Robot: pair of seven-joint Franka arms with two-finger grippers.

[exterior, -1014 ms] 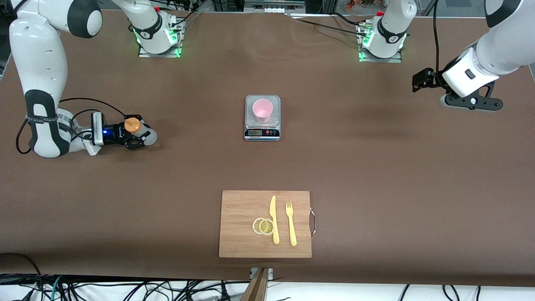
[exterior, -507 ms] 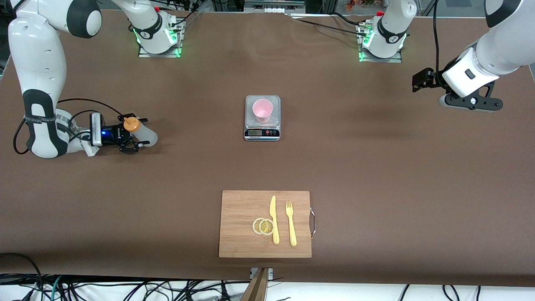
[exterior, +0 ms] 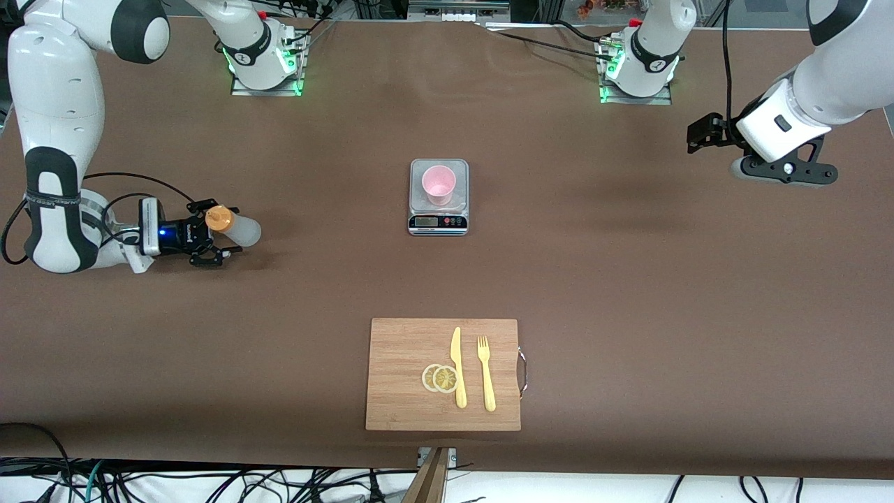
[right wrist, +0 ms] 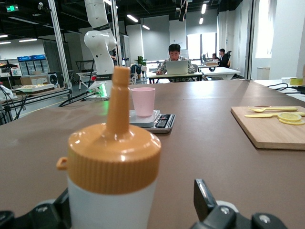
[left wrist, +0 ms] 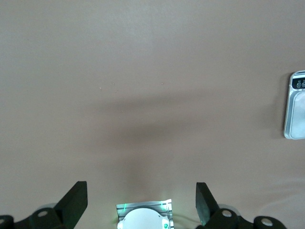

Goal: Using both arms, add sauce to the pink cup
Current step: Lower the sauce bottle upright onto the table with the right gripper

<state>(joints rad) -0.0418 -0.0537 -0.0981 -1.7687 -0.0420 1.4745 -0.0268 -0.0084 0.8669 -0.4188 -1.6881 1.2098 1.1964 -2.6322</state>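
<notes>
Right tool (exterior: 218, 239) wide around sauce (exterior: 234, 226); left tool (left wrist: 141, 202) wide, waiting; pink cup (exterior: 438, 184) on scale (exterior: 438, 222).

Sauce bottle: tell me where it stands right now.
In the front view the sauce bottle stands upright on the table toward the right arm's end, between the open fingers of the right gripper, well apart from the scale.
</notes>
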